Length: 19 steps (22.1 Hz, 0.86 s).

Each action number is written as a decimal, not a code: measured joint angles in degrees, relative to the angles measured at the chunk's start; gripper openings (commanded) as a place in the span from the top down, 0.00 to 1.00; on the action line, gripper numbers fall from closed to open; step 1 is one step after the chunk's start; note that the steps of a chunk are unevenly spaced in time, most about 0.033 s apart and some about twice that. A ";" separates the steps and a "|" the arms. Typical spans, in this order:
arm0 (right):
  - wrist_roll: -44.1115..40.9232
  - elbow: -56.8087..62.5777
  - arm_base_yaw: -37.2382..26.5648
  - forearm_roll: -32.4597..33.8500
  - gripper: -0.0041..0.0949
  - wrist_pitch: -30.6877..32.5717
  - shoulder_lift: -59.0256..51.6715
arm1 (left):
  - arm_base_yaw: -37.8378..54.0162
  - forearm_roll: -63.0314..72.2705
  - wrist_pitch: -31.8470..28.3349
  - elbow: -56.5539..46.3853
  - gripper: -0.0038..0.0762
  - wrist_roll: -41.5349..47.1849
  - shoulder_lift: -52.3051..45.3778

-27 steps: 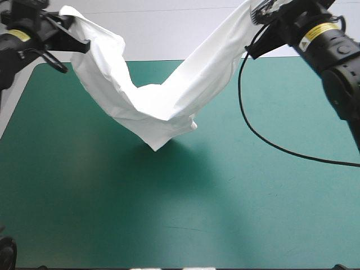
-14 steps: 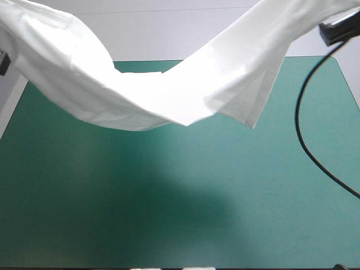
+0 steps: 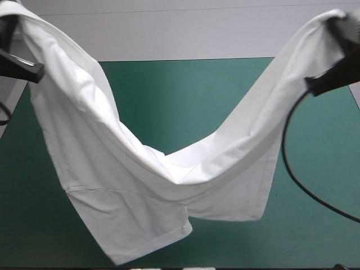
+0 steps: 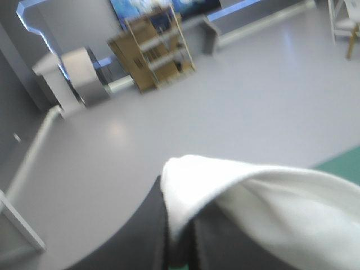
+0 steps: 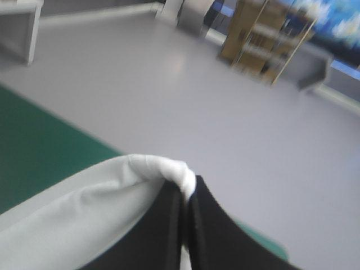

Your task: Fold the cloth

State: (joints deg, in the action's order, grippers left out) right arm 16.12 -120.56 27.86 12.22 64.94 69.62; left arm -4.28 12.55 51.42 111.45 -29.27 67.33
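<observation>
Left end effector (image 4: 178, 222) and right end effector (image 5: 187, 194), raised near desk's (image 3: 185, 90) far corners, clamp the sagging T-shirt (image 3: 169, 180).

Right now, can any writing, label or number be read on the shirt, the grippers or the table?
None readable: the T-shirt is plain white, the teal-green cover is unmarked, and neither the left gripper nor the right gripper shows a label.
</observation>
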 measured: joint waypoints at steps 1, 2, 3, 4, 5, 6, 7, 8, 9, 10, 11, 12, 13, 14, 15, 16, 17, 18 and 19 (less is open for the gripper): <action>-0.86 3.12 0.00 -0.49 0.97 0.78 1.06 | 0.00 0.56 0.85 -1.39 0.93 0.00 1.12; -1.64 6.67 0.00 -1.21 0.97 1.15 2.18 | 0.00 1.31 1.77 -3.97 0.93 0.00 2.83; -2.26 9.81 0.00 -1.76 0.97 1.20 3.16 | 0.00 1.83 2.07 -6.56 0.93 0.00 4.04; -2.77 13.16 0.00 -2.23 0.97 0.77 4.15 | 0.00 2.30 2.16 -8.89 0.93 0.00 5.58; -4.14 21.94 0.00 -3.33 0.97 -1.69 6.75 | 0.00 2.36 1.64 -15.21 0.93 0.00 8.91; -5.17 28.73 -0.32 -3.99 0.97 -5.20 9.06 | 0.00 2.24 -0.25 -20.51 0.93 0.00 11.75; -5.71 33.77 -1.01 -4.70 0.97 -8.32 11.24 | 0.00 2.10 -2.52 -24.20 0.93 0.00 13.92; -5.92 37.58 -2.74 -6.01 0.97 -12.51 13.52 | 0.00 1.61 -6.14 -28.19 0.93 0.00 16.80; -5.84 39.99 -5.23 -7.28 0.97 -15.40 15.85 | 0.00 1.18 -8.76 -30.21 0.93 0.00 18.97; -4.63 41.16 -9.61 -9.37 0.97 -19.66 18.74 | 0.00 0.80 -12.50 -31.73 0.93 0.00 22.35; -3.83 41.16 -11.49 -10.32 0.97 -21.54 19.72 | 0.00 0.80 -14.47 -31.94 0.93 0.00 23.76; -1.94 40.56 -15.26 -12.22 0.97 -23.50 21.31 | 0.00 0.85 -17.73 -31.94 0.93 0.00 25.57; -0.33 39.37 -17.93 -13.63 0.97 -24.78 22.42 | 0.00 1.14 -21.48 -31.94 0.93 0.00 26.62; 1.28 37.94 -21.23 -15.48 0.97 -25.59 23.92 | 0.00 1.62 -25.12 -31.88 0.93 0.00 27.88; 2.49 36.95 -22.76 -16.50 0.97 -25.87 24.85 | 0.00 1.79 -26.37 -31.66 0.93 0.00 28.51; 3.67 36.07 -24.92 -18.06 0.97 -26.16 25.80 | 0.00 2.05 -27.36 -31.14 0.93 0.00 29.59; 5.19 35.13 -27.21 -19.89 0.97 -26.43 27.16 | 0.00 2.33 -28.04 -30.59 0.93 0.00 30.80; 6.60 34.46 -29.04 -21.71 0.97 -26.61 28.80 | 0.00 3.09 -28.63 -29.98 0.93 0.00 32.52; 7.22 34.34 -30.06 -22.45 0.97 -26.75 29.60 | 0.00 3.68 -28.76 -29.76 0.93 0.00 33.41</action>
State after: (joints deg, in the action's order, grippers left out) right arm 23.34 -86.22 -2.19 -10.23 38.19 99.22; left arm -4.28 16.23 22.66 81.69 -29.27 100.74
